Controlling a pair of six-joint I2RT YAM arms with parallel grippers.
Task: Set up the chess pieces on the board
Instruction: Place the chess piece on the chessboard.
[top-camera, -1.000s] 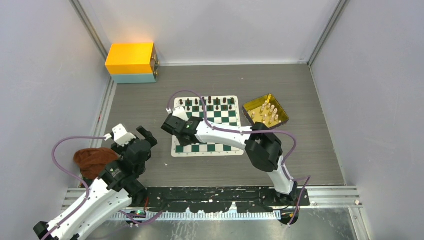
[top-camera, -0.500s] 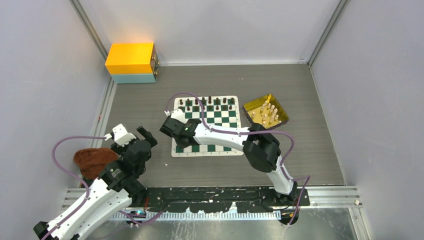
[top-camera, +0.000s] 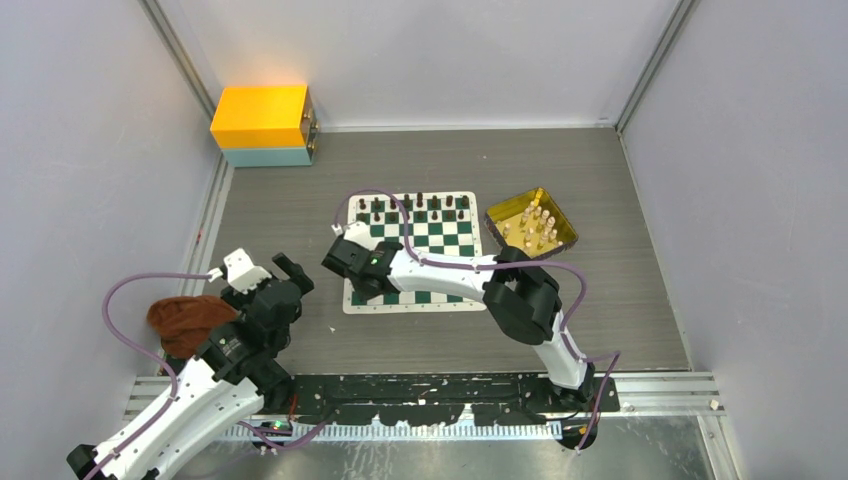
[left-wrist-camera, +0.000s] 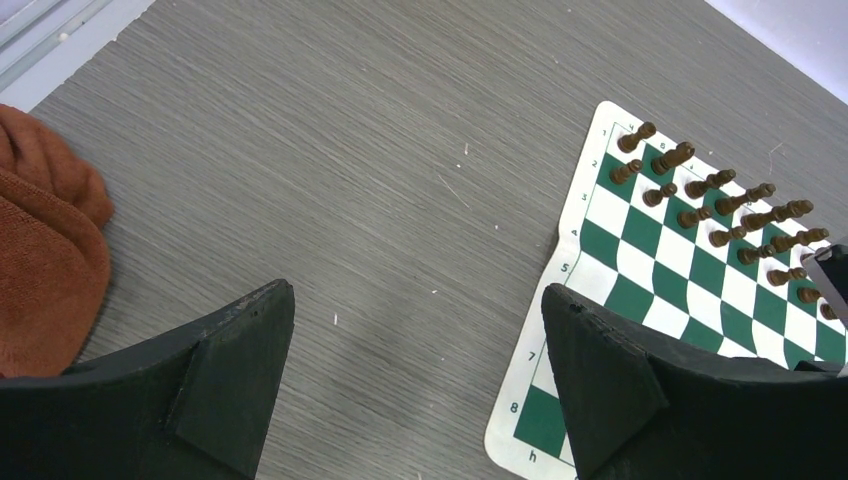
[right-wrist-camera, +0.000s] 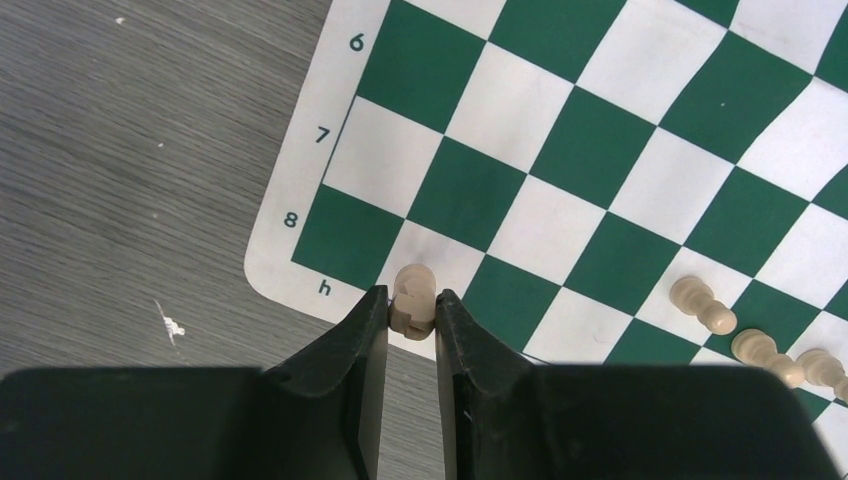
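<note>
The board (top-camera: 440, 240) of green and white checks lies mid-table. Dark chess pieces (top-camera: 420, 208) stand in its two far rows, also seen in the left wrist view (left-wrist-camera: 720, 205). My right gripper (right-wrist-camera: 411, 300) is shut on a pale chess piece (right-wrist-camera: 412, 292), held over the board's (right-wrist-camera: 600, 150) near-left corner by the "h" mark. In the top view that gripper (top-camera: 352, 264) hangs over the same corner. Three more pale pieces (right-wrist-camera: 700, 300) stand in the near rows. My left gripper (left-wrist-camera: 418, 295) stands open over bare table, left of the board (left-wrist-camera: 640, 230).
A gold tray (top-camera: 568, 237) holding several pale pieces (top-camera: 535, 225) sits at the board's far right. An orange and teal box (top-camera: 262, 124) stands at the back left. A brown cloth (top-camera: 185, 320) lies beside the left arm.
The right gripper has shifted slightly toward the board's near-left corner with the pale piece still in it. The left arm has not moved.
</note>
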